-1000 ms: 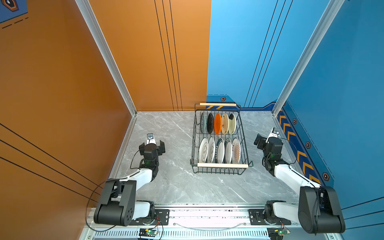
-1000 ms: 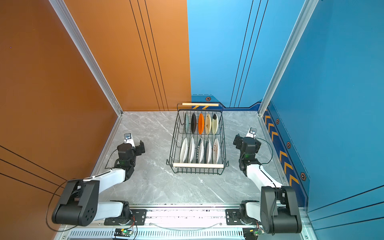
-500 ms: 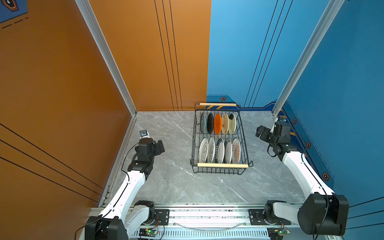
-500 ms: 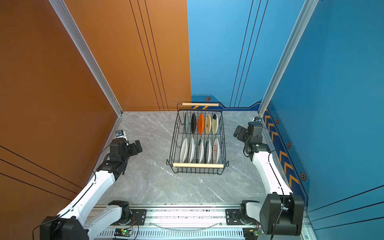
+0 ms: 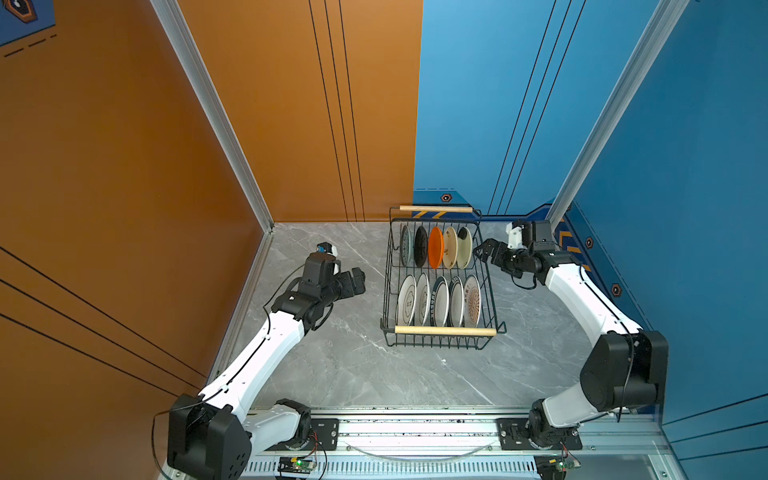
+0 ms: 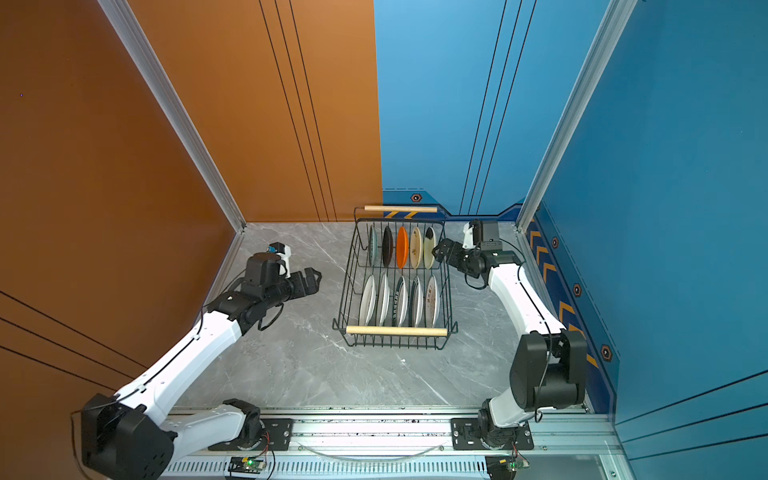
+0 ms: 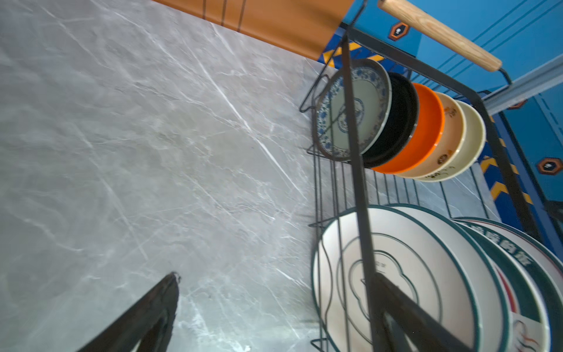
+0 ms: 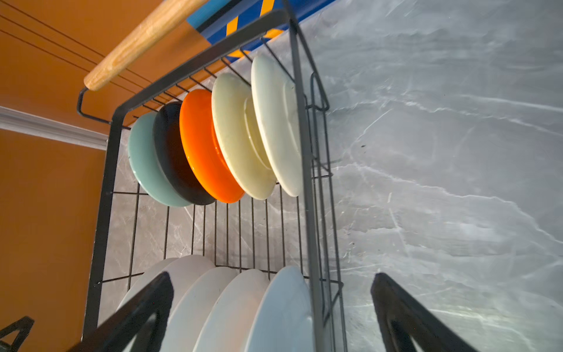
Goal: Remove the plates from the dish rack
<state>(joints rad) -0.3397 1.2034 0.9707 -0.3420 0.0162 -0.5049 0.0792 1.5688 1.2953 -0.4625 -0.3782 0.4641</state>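
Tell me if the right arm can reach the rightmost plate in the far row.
Probably yes: the right gripper is open just outside the side wall of the rack, beside that plate. The rack's top is open, so it should come in over the wall.

Dish rack [image 5: 440, 343]: black wire, pale wooden handles.

Far row, left to right: pale green plate [image 7: 350, 119] with blue floral rim, black plate [image 5: 420, 252], plain orange plate [image 5: 435, 253], cream plate with brown motifs [image 5: 449, 252], second cream plate [image 5: 464, 253].

Near row: white plates [image 5: 406, 300] with dark green rims; the rightmost, the sunburst plate [image 5: 471, 300], is patterned orange.

Table [image 5: 353, 365]: grey marble, white veins.
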